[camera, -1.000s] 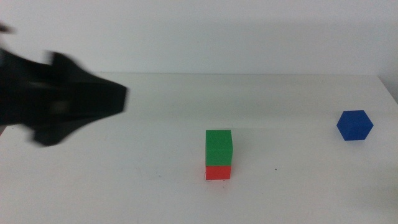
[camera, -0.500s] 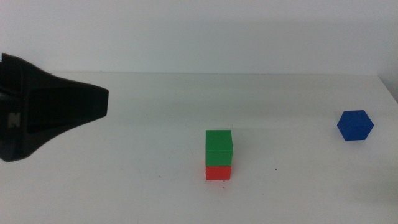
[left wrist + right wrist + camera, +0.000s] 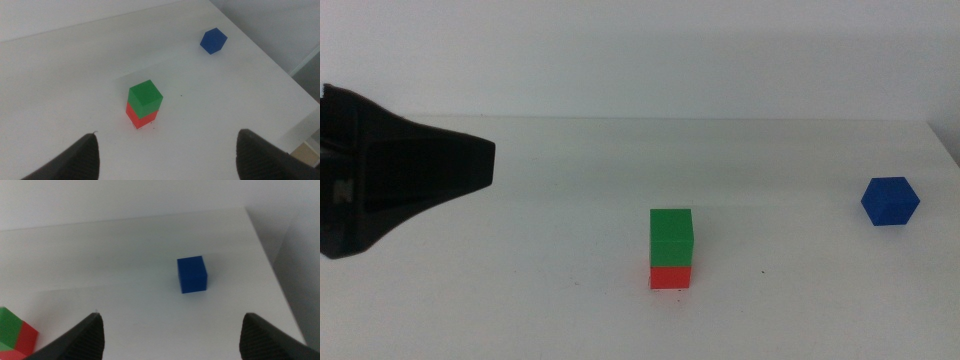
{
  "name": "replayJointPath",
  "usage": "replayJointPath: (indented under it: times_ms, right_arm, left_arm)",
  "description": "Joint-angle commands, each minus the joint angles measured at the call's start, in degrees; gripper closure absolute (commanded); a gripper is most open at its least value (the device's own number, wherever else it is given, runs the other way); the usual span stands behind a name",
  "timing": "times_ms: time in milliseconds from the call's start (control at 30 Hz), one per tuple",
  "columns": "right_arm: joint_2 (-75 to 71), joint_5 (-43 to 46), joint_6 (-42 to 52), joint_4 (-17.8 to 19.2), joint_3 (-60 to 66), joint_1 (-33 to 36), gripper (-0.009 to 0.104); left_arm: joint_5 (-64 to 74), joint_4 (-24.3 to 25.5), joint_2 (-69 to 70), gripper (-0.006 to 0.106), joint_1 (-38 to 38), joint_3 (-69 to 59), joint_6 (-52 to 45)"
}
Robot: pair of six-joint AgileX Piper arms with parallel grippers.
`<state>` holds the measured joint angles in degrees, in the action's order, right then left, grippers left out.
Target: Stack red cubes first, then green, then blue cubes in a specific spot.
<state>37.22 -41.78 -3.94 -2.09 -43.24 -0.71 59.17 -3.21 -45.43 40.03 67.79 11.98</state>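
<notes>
The green cube [image 3: 672,239] sits squarely on the red cube [image 3: 671,277] near the table's middle front; the stack also shows in the left wrist view, green [image 3: 145,97] over red [image 3: 140,117]. The blue cube [image 3: 891,201] lies alone at the right side, also in the right wrist view [image 3: 192,274]. My left gripper [image 3: 470,165] hangs at the left, well away from the stack, open and empty [image 3: 165,150]. My right gripper [image 3: 170,330] is open and empty, set back from the blue cube; it is out of the middle view.
The white table's far edge [image 3: 720,119] meets a white wall. Its right edge [image 3: 950,150] runs close to the blue cube. A few tiny dark specks [image 3: 764,272] dot the tabletop beside the stack.
My left gripper has pulled back to the left, away from the stack, and has held still for the last half second. The cubes have not moved.
</notes>
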Motion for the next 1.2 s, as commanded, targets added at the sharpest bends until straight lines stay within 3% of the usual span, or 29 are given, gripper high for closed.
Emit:
replayJointPath:
  times_ms: [0, 167, 233, 367, 467, 767, 1167]
  right_arm:
    - [4.7, -1.99, -1.02, -1.33, -3.88, -0.39, 0.009]
    - [12.14, 3.04, 0.0, -7.68, -5.07, -0.39, 0.009]
    - [15.09, 2.81, 3.94, -8.24, -5.35, -0.39, 0.009]
    - [23.96, 1.68, 6.57, -4.75, -8.51, -0.39, 0.009]
    - [33.64, -3.88, 6.68, -2.01, -15.38, -0.39, 0.009]
    - [61.53, -15.42, 12.58, -1.46, -38.22, -2.18, 0.009]
    - [76.44, -12.14, 11.98, 0.29, -46.48, -3.9, 0.009]
  left_arm:
    - [-0.82, -0.21, 0.09, 0.007, 0.13, -0.14, 0.0]
    - [-0.79, -0.21, 0.09, 0.007, 0.13, -0.14, 0.0]
    - [-0.79, -0.21, 0.09, 0.007, 0.13, -0.14, 0.0]
    - [-0.79, -0.21, 0.09, 0.007, 0.13, -0.14, 0.0]
    - [-0.79, -0.21, 0.09, 0.007, 0.13, -0.14, 0.0]
    - [-0.79, -0.21, 0.09, 0.007, 0.13, -0.14, 0.0]
    - [-0.79, 0.77, 0.09, 0.007, 0.13, -0.14, 0.0]
